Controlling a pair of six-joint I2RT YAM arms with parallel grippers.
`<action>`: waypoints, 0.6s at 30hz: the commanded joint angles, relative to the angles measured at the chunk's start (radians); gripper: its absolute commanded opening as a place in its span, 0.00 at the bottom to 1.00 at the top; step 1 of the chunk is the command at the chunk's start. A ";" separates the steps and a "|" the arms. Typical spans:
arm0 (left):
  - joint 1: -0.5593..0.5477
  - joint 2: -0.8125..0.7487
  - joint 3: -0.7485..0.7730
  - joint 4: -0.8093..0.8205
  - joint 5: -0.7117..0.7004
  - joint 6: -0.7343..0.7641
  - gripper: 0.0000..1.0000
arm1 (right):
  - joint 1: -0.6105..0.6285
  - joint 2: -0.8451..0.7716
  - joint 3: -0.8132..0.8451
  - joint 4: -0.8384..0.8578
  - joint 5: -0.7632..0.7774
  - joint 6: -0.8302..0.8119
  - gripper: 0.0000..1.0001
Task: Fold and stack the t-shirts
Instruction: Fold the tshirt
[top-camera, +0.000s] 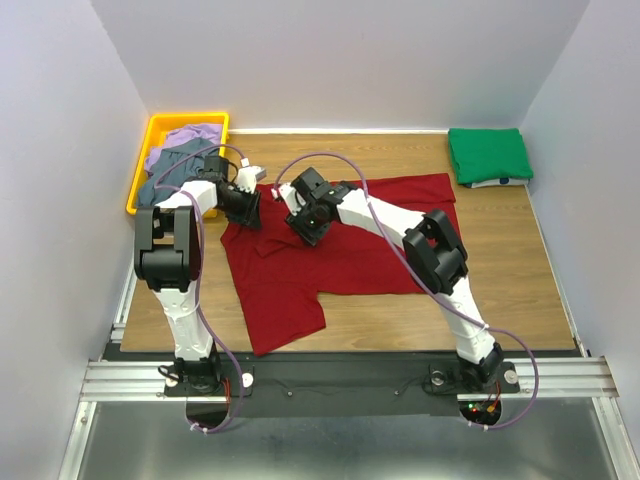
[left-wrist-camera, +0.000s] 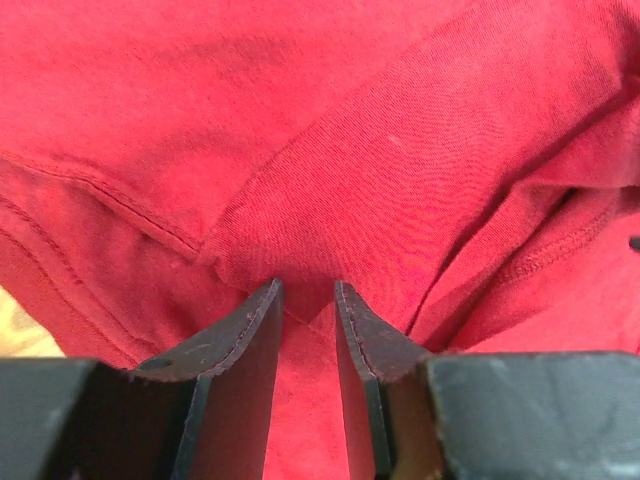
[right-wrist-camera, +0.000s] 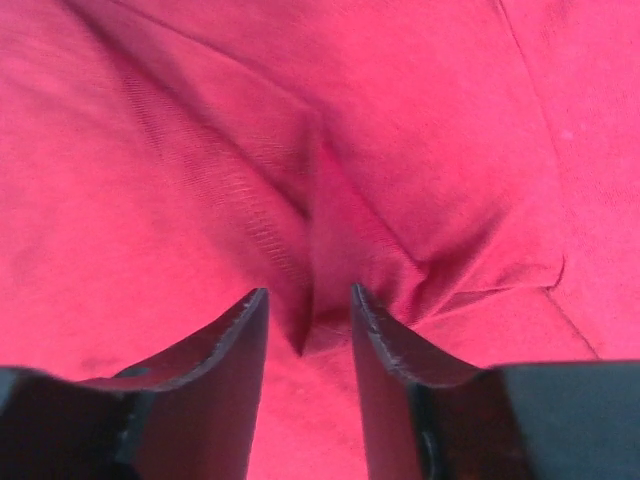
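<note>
A dark red t-shirt lies spread across the middle of the table, its lower left part reaching the near edge. Both grippers press down on its upper left area, close together. My left gripper has its jaws partly apart, and a raised ridge of the red cloth stands between its tips. My right gripper is likewise open, a narrow fold of the cloth rising between its fingers. A bright green t-shirt lies folded at the back right. Lavender and grey-blue t-shirts are heaped in the tray.
A yellow plastic tray stands at the back left corner, just behind the left arm. Walls close in the table on the left, back and right. Bare wood shows to the right of the red shirt.
</note>
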 joint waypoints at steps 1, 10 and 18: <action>-0.010 0.010 0.038 0.017 -0.017 -0.013 0.38 | -0.001 0.008 -0.031 0.038 0.093 -0.003 0.41; -0.011 0.034 0.037 0.025 -0.063 -0.021 0.33 | -0.001 -0.095 -0.123 0.043 0.159 -0.050 0.10; -0.011 0.044 0.041 0.018 -0.095 -0.010 0.26 | -0.001 -0.219 -0.264 0.041 0.132 -0.082 0.02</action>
